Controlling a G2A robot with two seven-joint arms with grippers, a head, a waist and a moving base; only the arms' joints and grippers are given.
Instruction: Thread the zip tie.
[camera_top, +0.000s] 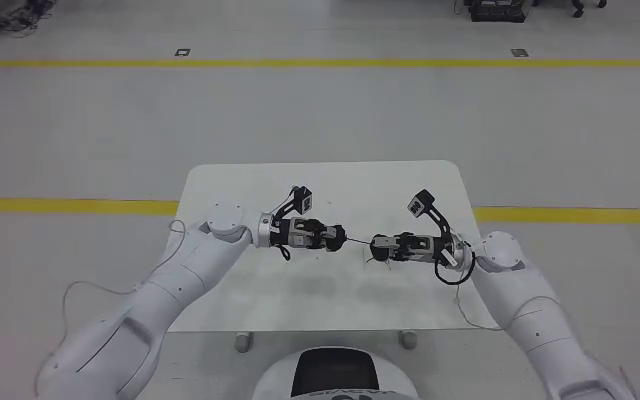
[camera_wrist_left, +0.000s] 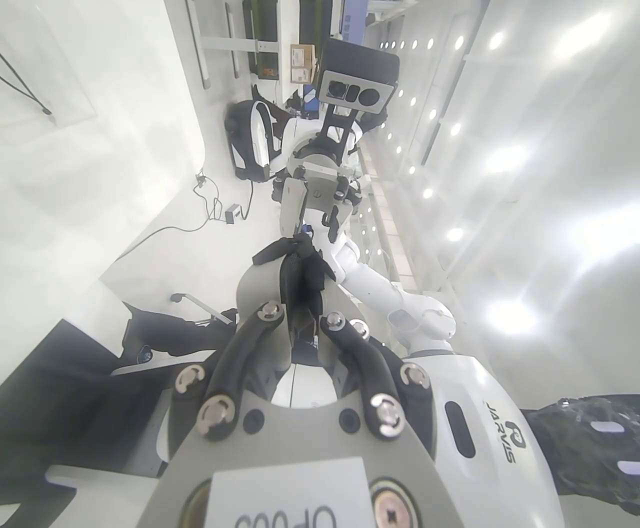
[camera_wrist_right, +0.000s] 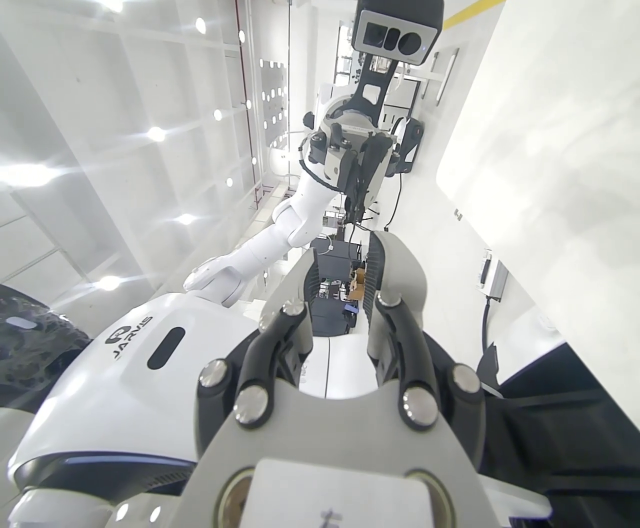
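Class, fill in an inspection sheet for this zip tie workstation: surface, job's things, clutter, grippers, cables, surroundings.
Surface: white table with rounded corners.
Job's things: zip tie, a thin dark strand held in the air between the two grippers, above the table.
Clutter: another thin dark strand and a faint clear square on the table.
Grippers: left gripper shut on the zip tie; right gripper open, tips at the strand's other end.
Cables: black cable looped at the right wrist; floor cable beside the table.
Surroundings: grey floor with yellow lines.
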